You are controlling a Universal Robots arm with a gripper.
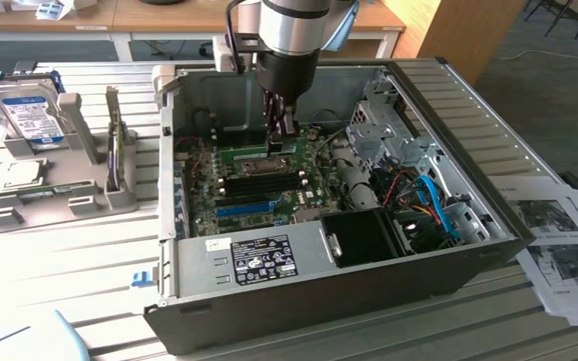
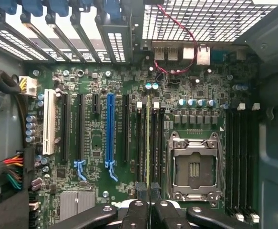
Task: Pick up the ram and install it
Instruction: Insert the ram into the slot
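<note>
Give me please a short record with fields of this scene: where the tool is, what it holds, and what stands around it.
tool: shut on the ram, reaching down inside the open computer case
ram: seen edge-on, lined up along the memory slots beside the CPU socket
seating: cannot tell whether the ram is pressed in
outside the case: hard drive upright in a grey stand, at the exterior view's left
papers: lying at the exterior view's right

End effector [image 1: 281, 129] inside open case [image 1: 319, 301], pinching ram [image 1: 277, 145] above motherboard [image 1: 269, 188]; hard drive [image 1: 30, 113] at exterior view's left
</note>
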